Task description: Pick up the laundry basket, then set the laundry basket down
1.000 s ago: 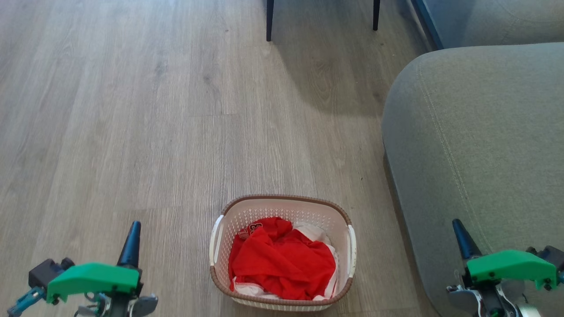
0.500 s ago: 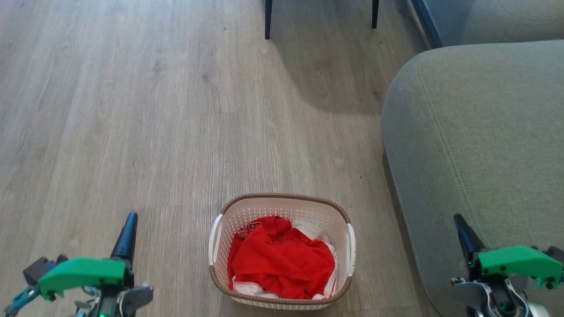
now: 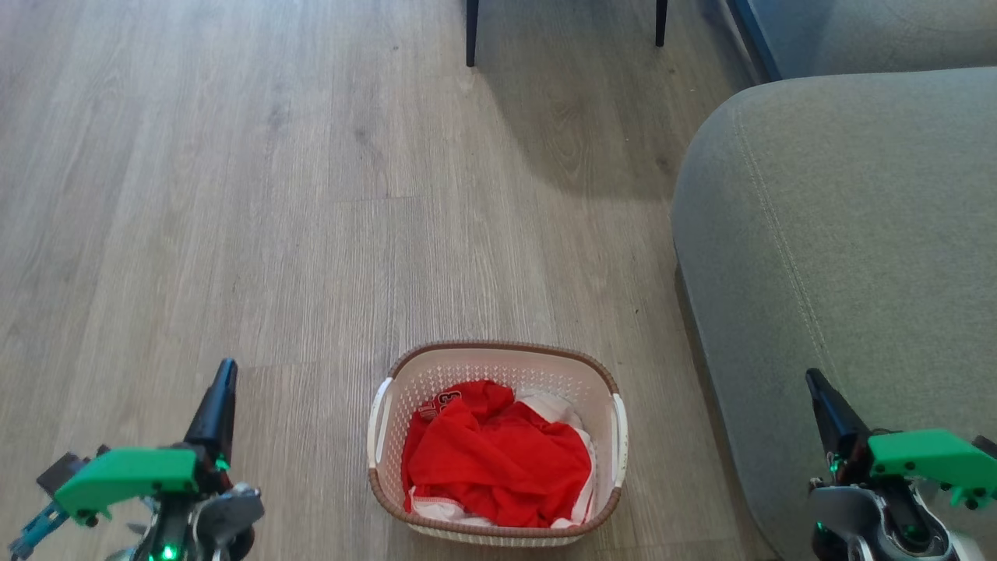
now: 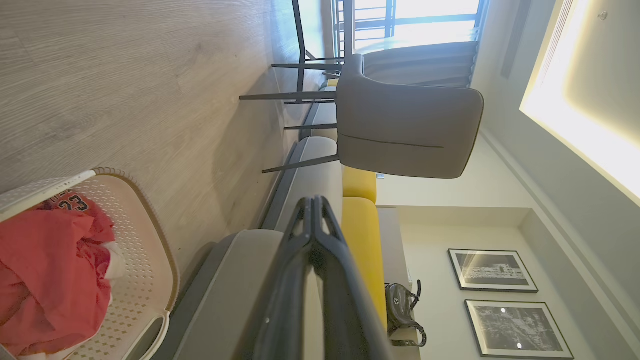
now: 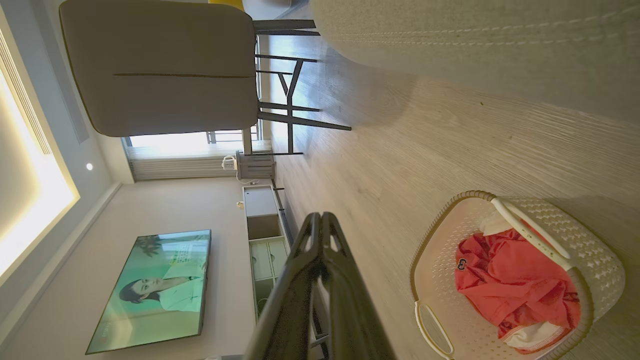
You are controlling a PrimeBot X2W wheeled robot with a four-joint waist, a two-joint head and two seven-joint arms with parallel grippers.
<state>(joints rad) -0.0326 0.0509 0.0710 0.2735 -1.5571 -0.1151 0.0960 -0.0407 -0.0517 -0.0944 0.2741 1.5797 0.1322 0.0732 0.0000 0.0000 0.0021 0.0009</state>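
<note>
The laundry basket [image 3: 498, 345] sat on the wood floor [image 3: 234, 195] directly in front of the robot, near the grey sofa [image 3: 841, 234] on the robot's right. A rumpled red garment [image 3: 498, 460] and some white cloth lay heaped inside. Its perforated plastic walls looked thin yet stiff enough to keep their shape. With so little in it, the load was probably light, and the soft clothing seemed likelier to shift than to weigh.

The left handle [image 3: 376, 425] and the right handle [image 3: 621, 436], white loops on its short sides, looked the natural places to take hold, one per arm. The smooth walls might slip between narrow fingers.

The left gripper [image 3: 222, 386] and the right gripper [image 3: 822, 393] hung low on either side, well apart from the basket. Each had its two dark fingers pressed together on nothing. Dark chair legs [image 3: 471, 31] stood farther off.
</note>
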